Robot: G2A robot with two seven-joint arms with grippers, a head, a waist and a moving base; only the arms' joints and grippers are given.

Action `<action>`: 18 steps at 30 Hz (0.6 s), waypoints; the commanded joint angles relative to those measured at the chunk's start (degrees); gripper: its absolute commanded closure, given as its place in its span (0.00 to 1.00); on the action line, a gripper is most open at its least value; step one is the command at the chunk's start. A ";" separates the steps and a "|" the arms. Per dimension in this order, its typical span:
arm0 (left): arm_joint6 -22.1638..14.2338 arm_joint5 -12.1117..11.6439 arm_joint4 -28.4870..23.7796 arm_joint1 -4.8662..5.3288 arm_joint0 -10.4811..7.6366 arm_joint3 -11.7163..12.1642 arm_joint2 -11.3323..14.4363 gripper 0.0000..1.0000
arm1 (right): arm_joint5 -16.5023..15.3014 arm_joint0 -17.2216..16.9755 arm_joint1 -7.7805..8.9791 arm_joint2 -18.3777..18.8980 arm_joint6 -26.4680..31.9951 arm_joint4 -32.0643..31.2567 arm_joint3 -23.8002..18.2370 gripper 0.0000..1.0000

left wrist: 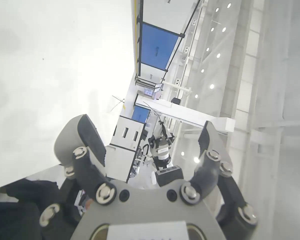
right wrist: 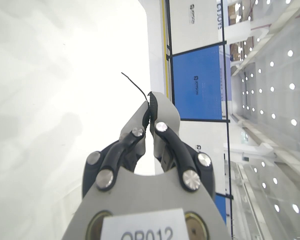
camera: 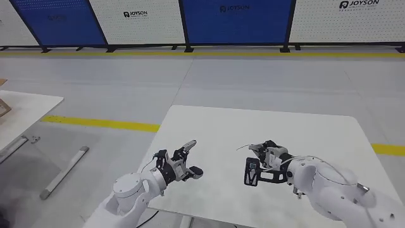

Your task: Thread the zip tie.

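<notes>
A thin black zip tie (right wrist: 135, 84) sticks out past the fingertips of my right gripper (right wrist: 150, 102), which is shut on it. In the top view the right gripper (camera: 258, 147) hangs over the near middle of the white table (camera: 285, 123), and the zip tie (camera: 243, 145) points left toward the other arm. My left gripper (camera: 192, 159) is open with nothing between its fingers, a short way to the left over the table's near left part. The left wrist view looks between its open fingers (left wrist: 90, 136) at the right gripper (left wrist: 162, 136) and the zip tie (left wrist: 152, 109) farther off.
A second white table (camera: 19, 107) stands off to the left across a strip of floor. Blue and white partition panels (camera: 237, 6) line the back of the room. A yellow floor line (camera: 101, 123) runs behind the work table.
</notes>
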 commanded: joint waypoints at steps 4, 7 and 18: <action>0.07 0.00 0.14 -0.01 -0.02 -0.01 0.01 0.00 | 0.00 -0.19 -0.01 0.43 1.41 0.06 -0.02 1.00; 0.07 0.00 0.14 -0.01 -0.02 -0.01 0.01 0.00 | 0.00 -0.19 -0.01 0.43 1.41 0.06 -0.02 1.00; 11.06 0.00 -9.78 -0.53 -4.18 -1.35 5.01 0.00 | 0.00 4.75 -0.92 -4.24 2.47 -1.93 -1.81 1.00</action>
